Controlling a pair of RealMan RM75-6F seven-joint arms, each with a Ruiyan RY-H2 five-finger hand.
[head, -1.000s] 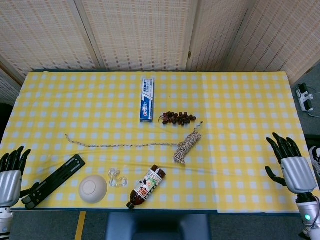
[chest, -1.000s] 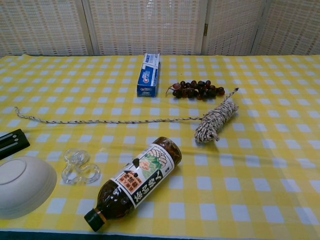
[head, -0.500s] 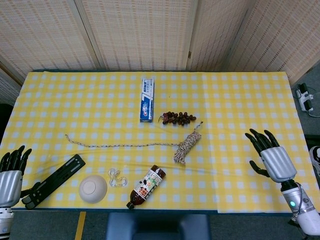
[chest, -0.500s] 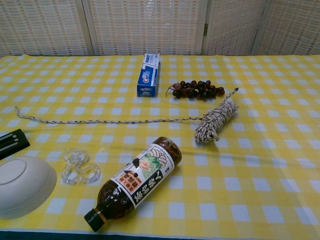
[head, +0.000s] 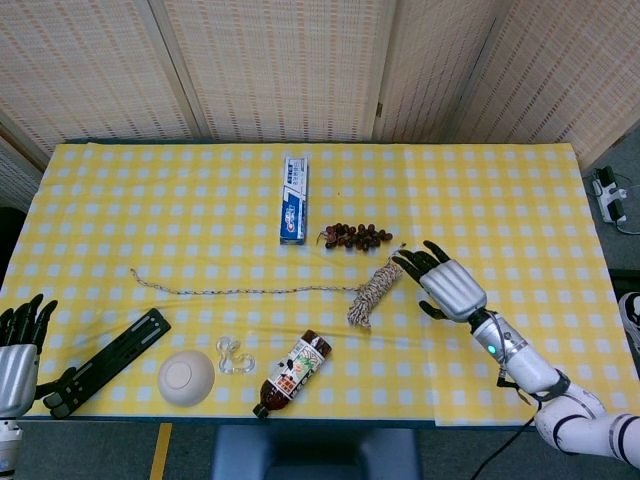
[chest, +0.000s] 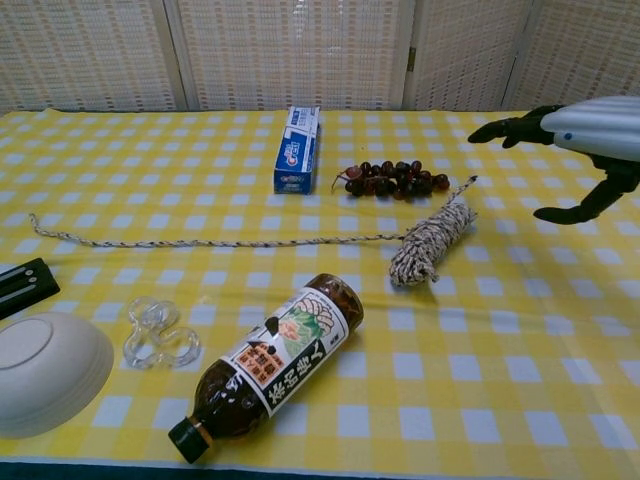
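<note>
The right hand (head: 447, 285) hovered with fingers spread and empty just right of the speckled white coiled rope bundle (head: 374, 290) — placed to close on it, I judged — below the dark grape cluster (head: 356, 236).

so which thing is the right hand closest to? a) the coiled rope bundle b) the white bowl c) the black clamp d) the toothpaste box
a: the right hand hovers open just right of the coiled rope bundle, fingers pointing toward it and holding nothing.
</note>
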